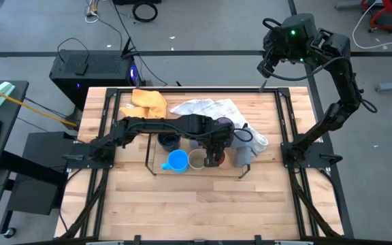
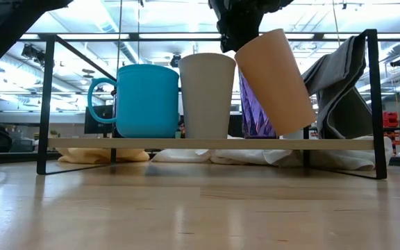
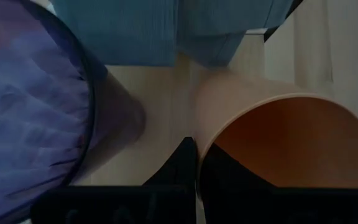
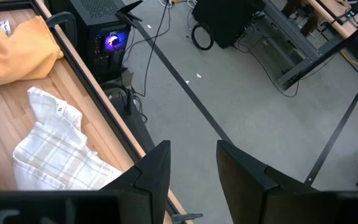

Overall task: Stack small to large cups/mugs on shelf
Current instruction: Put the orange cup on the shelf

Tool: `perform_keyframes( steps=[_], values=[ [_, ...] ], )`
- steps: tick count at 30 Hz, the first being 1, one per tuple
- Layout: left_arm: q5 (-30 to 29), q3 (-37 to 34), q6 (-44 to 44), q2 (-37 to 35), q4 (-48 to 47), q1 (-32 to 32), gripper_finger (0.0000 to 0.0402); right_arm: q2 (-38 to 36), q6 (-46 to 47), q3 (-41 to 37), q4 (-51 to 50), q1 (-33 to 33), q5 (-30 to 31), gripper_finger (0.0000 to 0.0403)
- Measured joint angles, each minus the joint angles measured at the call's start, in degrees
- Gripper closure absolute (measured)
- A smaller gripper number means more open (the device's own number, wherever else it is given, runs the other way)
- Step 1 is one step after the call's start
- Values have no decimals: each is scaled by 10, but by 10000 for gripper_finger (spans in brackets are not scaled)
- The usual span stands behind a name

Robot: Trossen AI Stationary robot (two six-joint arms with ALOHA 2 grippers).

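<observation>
Left gripper [image 2: 240,38] clamped tight on the rim of the tan cup [image 2: 275,82], holding it tilted over the shelf [image 2: 207,144], base low toward the shelf's right end and just clear of the board or barely touching; cannot tell which. Beside it on the shelf board, standing upright: pale cup [image 2: 206,95] in the middle, bright blue mug [image 2: 144,101] toward the left end with its handle outward. Purple cup [image 2: 255,114] behind the tan one, partly hidden. Dark navy cup [image 1: 169,141] on the shelf board behind the blue mug. Grey cloth [image 2: 342,83] draped at the shelf's right end. Yellow cloth [image 1: 148,102] and white-checked cloth [image 1: 206,109] near the worktop's far edge. Right gripper [image 4: 191,168] raised beyond the far right corner of the worktop, fingers parted and empty.
</observation>
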Motion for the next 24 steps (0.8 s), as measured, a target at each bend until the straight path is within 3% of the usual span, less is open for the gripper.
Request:
perform_keyframes(
  steps=[19, 24],
  values=[
    [3, 0, -4, 0, 1, 3, 391, 0, 0, 0, 0, 0, 0, 266],
    [3, 1, -4, 0, 1, 3, 366, 0, 0, 0, 0, 0, 0, 266]
  ],
)
